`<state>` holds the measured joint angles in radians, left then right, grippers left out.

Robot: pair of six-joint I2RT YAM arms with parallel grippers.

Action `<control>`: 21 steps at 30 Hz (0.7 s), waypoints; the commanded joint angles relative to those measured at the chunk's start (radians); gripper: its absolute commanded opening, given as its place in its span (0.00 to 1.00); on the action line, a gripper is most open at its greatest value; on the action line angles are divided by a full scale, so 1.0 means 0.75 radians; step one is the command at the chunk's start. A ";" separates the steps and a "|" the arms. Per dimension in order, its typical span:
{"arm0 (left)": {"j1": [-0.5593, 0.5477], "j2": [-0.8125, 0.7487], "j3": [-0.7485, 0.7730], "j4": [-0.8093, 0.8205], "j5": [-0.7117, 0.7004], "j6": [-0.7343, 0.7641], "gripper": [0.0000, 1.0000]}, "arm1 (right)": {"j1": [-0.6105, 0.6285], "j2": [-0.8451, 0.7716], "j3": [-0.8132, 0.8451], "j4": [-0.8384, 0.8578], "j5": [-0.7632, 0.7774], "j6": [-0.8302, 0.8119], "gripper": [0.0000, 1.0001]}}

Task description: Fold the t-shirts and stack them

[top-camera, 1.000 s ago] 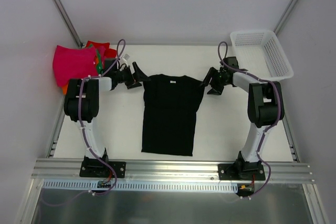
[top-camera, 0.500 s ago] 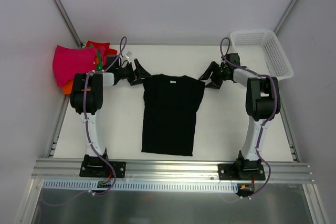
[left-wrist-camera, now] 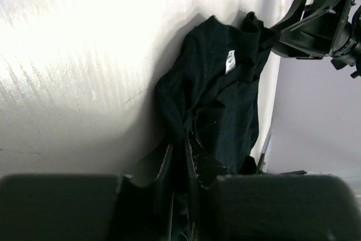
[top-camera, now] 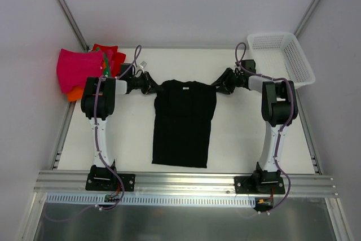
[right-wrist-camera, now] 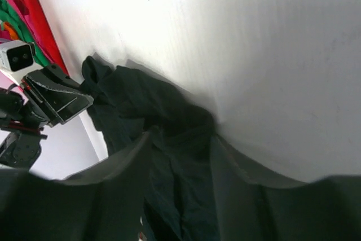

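A black t-shirt [top-camera: 183,122] lies flat in the middle of the table, collar at the far end with a small white label [left-wrist-camera: 229,62]. My left gripper [top-camera: 153,86] is at its left shoulder, and in the left wrist view the gripper [left-wrist-camera: 180,139] is shut on a fold of the black cloth [left-wrist-camera: 225,100]. At the right shoulder my right gripper [top-camera: 217,86] has its jaws apart with bunched black cloth [right-wrist-camera: 146,100] between them, the gripper [right-wrist-camera: 179,136] open. Folded magenta [top-camera: 79,69], red [top-camera: 110,52], orange [top-camera: 72,95] and green [top-camera: 105,67] t-shirts are piled at the far left.
A white mesh basket [top-camera: 282,55] stands at the far right corner. Walls close the table on the left, back and right. An aluminium rail [top-camera: 186,182] with both arm bases runs along the near edge.
Both grippers moved inward onto the black shirt's shoulders. The left jaws closed on the cloth; the right jaws narrowed. The shoulders are drawn in slightly.
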<state>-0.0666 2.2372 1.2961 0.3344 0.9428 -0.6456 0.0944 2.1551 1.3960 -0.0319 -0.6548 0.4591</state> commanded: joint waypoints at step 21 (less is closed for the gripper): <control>-0.011 -0.042 -0.069 0.102 0.025 -0.035 0.00 | 0.050 0.023 -0.102 0.122 -0.045 0.061 0.01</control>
<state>-0.0711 2.2421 1.2606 0.4049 0.9504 -0.6743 0.1184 2.1700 1.3380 0.0422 -0.6785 0.5011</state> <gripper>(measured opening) 0.033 0.033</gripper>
